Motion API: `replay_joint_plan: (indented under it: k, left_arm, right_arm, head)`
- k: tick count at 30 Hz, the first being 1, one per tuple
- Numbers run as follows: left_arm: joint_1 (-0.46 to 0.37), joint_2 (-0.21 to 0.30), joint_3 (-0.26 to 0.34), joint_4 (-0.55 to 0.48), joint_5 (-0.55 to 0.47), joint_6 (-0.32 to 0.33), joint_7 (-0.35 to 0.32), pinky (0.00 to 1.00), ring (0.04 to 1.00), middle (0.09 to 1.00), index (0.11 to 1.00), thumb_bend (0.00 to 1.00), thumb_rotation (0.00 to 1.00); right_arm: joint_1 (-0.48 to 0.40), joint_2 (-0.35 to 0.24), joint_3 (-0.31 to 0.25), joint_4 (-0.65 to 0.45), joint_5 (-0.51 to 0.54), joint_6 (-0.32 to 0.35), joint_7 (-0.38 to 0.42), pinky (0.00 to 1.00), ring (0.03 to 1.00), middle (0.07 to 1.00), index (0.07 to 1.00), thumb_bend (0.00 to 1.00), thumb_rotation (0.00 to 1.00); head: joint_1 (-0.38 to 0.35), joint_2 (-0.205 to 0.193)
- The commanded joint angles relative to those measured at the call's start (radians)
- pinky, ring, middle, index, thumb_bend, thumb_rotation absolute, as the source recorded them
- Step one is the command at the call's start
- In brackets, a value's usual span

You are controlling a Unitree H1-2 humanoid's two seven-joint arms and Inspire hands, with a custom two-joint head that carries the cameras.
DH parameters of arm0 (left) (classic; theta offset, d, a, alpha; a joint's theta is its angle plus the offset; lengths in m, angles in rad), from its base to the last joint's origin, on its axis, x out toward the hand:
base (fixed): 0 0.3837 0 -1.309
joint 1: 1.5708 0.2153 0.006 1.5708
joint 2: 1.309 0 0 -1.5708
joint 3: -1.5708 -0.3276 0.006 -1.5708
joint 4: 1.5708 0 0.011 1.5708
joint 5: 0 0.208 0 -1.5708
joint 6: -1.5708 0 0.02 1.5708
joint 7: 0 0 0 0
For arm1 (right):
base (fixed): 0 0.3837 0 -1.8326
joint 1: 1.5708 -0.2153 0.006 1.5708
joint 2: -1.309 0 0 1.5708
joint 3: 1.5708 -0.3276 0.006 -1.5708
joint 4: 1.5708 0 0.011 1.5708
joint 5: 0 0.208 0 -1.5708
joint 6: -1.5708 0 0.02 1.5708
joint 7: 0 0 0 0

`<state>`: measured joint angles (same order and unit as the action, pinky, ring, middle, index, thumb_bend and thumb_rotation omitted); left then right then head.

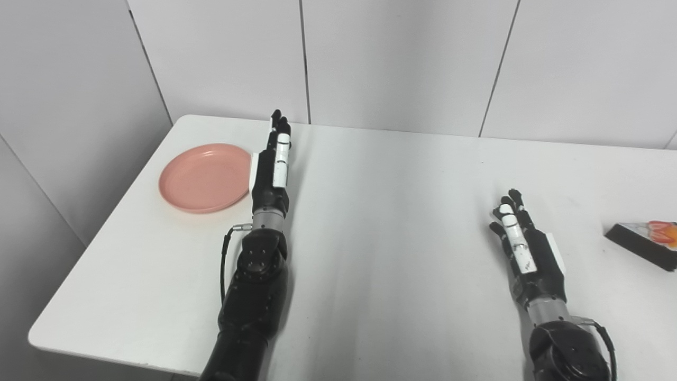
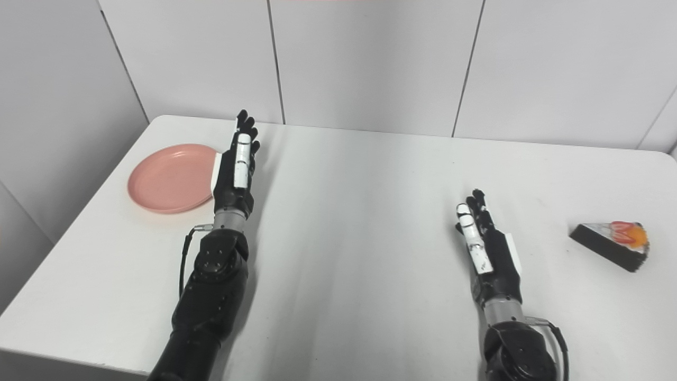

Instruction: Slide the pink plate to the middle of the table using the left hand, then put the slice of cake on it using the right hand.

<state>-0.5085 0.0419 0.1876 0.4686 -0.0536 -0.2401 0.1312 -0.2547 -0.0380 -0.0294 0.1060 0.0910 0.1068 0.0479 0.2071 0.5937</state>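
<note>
Meanwhile, left robot hand [image 1: 272,169] stretches flat beside pink plate [image 1: 203,178].

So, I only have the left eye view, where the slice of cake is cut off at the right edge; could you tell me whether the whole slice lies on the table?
Observer: Yes. In the right eye view the whole slice of cake shows, lying on the table with bare surface beyond its right end.
Operator: Thank you. What is at the end I cannot see?
Observer: The red and orange topping sits at that end, and the dark slice stops just past it.
Operator: And does the table's far right corner show?
Observer: Yes, its rounded corner shows at the picture's right edge, behind the cake and well clear of it.
</note>
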Motion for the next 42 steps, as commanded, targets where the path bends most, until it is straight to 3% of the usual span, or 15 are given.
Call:
replay_joint_plan:
  k: [1, 5, 7, 11, 17, 23, 31, 42]
  left_arm:
    - [-0.062, 0.044, 0.019, -0.012, -0.020, -0.048, 0.006, 1.00, 1.000, 0.992, 1.000, 0.67, 1.00]
    - [-0.082, 0.075, 0.051, 0.010, -0.062, -0.063, 0.000, 1.00, 0.976, 0.963, 0.983, 0.70, 1.00]
    - [-0.095, 0.103, 0.064, 0.031, -0.036, -0.077, 0.032, 0.99, 0.926, 0.924, 0.941, 0.70, 1.00]
    - [-0.109, 0.141, 0.087, 0.052, -0.027, -0.091, 0.072, 0.87, 0.840, 0.846, 0.859, 0.69, 1.00]
    - [-0.118, 0.192, 0.124, 0.084, -0.016, -0.083, 0.118, 0.83, 0.777, 0.776, 0.793, 0.67, 1.00]
    - [-0.126, 0.251, 0.149, 0.137, -0.031, -0.105, 0.143, 0.73, 0.721, 0.736, 0.748, 0.65, 1.00]
    - [-0.125, 0.317, 0.180, 0.223, -0.038, -0.128, 0.167, 0.73, 0.729, 0.744, 0.766, 0.65, 1.00]
    - [-0.120, 0.360, 0.200, 0.285, -0.050, -0.127, 0.209, 0.78, 0.731, 0.731, 0.742, 0.66, 1.00]
  right_arm:
    - [-0.017, -0.007, -0.006, -0.007, 0.005, -0.058, 0.009, 0.97, 0.951, 0.978, 0.988, 0.53, 0.80]
    - [-0.018, -0.011, -0.013, -0.001, 0.016, -0.060, 0.015, 0.97, 0.957, 0.979, 0.990, 0.53, 0.80]
    - [-0.019, -0.015, -0.018, 0.010, 0.020, -0.066, 0.018, 0.98, 0.957, 0.977, 0.986, 0.54, 0.80]
    - [-0.023, -0.019, -0.027, 0.033, 0.024, -0.084, 0.019, 0.98, 0.961, 0.979, 0.986, 0.54, 0.81]
    - [-0.033, -0.021, -0.037, 0.056, 0.038, -0.089, 0.027, 0.98, 0.949, 0.973, 0.971, 0.56, 0.80]
    - [-0.037, -0.022, -0.044, 0.071, 0.055, -0.099, 0.030, 1.00, 0.951, 0.975, 0.972, 0.56, 0.80]
    - [-0.034, -0.032, -0.047, 0.074, 0.057, -0.098, 0.034, 1.00, 0.946, 0.975, 0.971, 0.58, 0.78]
    - [-0.028, -0.037, -0.049, 0.068, 0.062, -0.101, 0.047, 1.00, 0.961, 0.985, 0.984, 0.54, 0.78]
  head:
    - [0.008, -0.006]
    - [0.029, -0.012]
    - [0.047, -0.018]
    - [0.073, -0.027]
    - [0.096, -0.033]
    - [0.117, -0.045]
    - [0.138, -0.055]
    - [0.148, -0.061]
